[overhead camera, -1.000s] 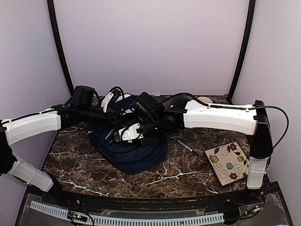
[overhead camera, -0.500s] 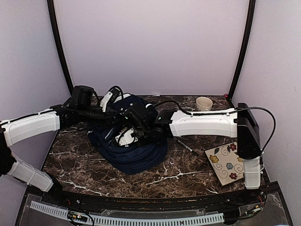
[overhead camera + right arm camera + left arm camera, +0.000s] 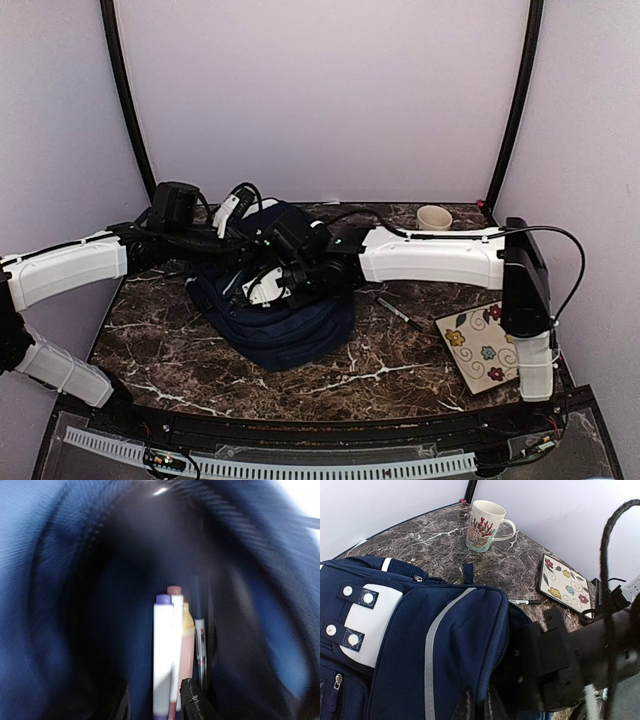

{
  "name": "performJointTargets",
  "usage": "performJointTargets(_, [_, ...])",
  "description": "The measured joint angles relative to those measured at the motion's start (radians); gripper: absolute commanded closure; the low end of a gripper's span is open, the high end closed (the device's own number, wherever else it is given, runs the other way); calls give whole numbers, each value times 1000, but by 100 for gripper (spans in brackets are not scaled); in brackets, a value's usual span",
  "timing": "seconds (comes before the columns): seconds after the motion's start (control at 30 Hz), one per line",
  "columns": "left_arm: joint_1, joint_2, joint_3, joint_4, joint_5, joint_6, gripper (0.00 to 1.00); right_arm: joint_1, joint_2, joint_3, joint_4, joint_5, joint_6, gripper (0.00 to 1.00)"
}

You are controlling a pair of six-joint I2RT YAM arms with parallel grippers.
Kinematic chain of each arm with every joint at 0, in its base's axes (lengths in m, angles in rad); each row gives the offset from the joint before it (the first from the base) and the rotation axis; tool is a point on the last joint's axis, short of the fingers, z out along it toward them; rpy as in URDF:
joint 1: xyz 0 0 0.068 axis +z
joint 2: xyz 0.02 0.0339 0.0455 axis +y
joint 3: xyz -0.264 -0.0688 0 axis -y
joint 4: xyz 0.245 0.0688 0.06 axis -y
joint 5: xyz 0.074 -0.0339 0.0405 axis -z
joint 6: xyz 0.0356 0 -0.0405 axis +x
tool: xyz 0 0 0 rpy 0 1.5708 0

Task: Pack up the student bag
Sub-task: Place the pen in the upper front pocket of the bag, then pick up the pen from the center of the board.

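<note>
The student bag (image 3: 290, 335) is a navy backpack lying mid-table; in the left wrist view (image 3: 455, 630) it shows a grey stripe and a white patch. My left gripper (image 3: 247, 258) (image 3: 477, 707) is shut on the bag's opening edge and holds it up. My right gripper (image 3: 258, 290) (image 3: 154, 685) is inside the bag's dark interior. Its jaws stand apart around a bundle of markers (image 3: 164, 650) with purple, pink and yellow caps. A gap shows between the left finger (image 3: 120, 700) and the markers.
A floral mug (image 3: 434, 217) (image 3: 482, 525) stands at the back right. A flower-patterned notebook (image 3: 485, 345) (image 3: 565, 582) lies at the right, and a black pen (image 3: 398, 312) (image 3: 525, 602) lies between it and the bag. The right arm reaches across the bag.
My right gripper has moved left and down from above the bag into its opening, reaching for the markers inside. The left gripper has stayed pinching the bag's edge.
</note>
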Motion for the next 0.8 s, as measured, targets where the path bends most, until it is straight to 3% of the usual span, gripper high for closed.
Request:
performJointTargets(0.33, [0,0,0,0,-7,4,100,-26,-235,77,-404,-269,154,64])
performJointTargets(0.47, [0,0,0,0,-7,8,100,-69,-338,-29,-489,-387,215,65])
performJointTargets(0.63, [0,1,0,-1,-7,12,100,-186,-394,-271,-555,-469,321,67])
performJointTargets(0.8, [3,1,0,-2,-7,18,100,-381,-340,-296,-584,-508,469,72])
